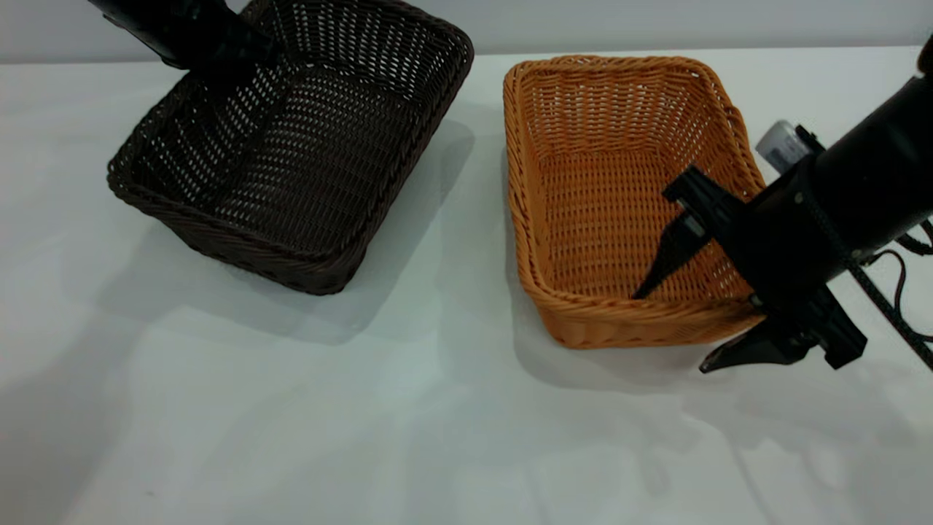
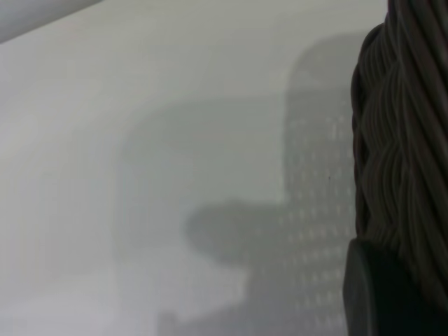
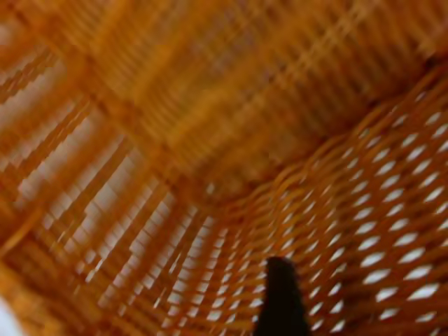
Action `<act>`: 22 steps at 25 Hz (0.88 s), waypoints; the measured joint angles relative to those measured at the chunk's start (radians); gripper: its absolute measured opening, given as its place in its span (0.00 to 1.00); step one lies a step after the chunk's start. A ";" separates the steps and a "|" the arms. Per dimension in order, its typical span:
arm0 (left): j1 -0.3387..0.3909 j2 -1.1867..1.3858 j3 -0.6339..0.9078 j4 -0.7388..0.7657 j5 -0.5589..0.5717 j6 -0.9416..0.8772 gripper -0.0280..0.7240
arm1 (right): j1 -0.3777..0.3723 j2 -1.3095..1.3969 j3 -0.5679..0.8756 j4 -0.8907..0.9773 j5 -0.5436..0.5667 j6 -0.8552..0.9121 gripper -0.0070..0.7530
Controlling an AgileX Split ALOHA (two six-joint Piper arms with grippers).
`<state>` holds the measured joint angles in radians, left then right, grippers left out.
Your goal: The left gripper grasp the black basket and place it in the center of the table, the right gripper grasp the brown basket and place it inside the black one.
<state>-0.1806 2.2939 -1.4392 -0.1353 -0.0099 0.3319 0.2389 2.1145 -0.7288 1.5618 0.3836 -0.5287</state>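
Note:
The black basket is at the back left, tilted, with its far side raised off the table; a wide shadow lies under it. My left gripper is shut on its far left rim. The left wrist view shows the braided rim beside one finger. The brown basket stands flat to the right. My right gripper is open and straddles its near right wall, one finger inside, one outside. The right wrist view shows the orange weave and the inner finger.
A gap of bare table separates the two baskets. The wide front half of the table holds only shadows. The right arm's cables hang at the right edge. A pale wall runs along the back.

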 joint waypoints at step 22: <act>-0.025 -0.009 -0.006 -0.009 0.072 0.281 0.15 | -0.350 0.005 -0.309 -0.093 0.095 -0.202 0.10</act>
<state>-0.2053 2.2848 -1.4455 -0.1444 0.0621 0.6127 -0.1110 2.1193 -1.0375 1.4693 0.4788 -0.7309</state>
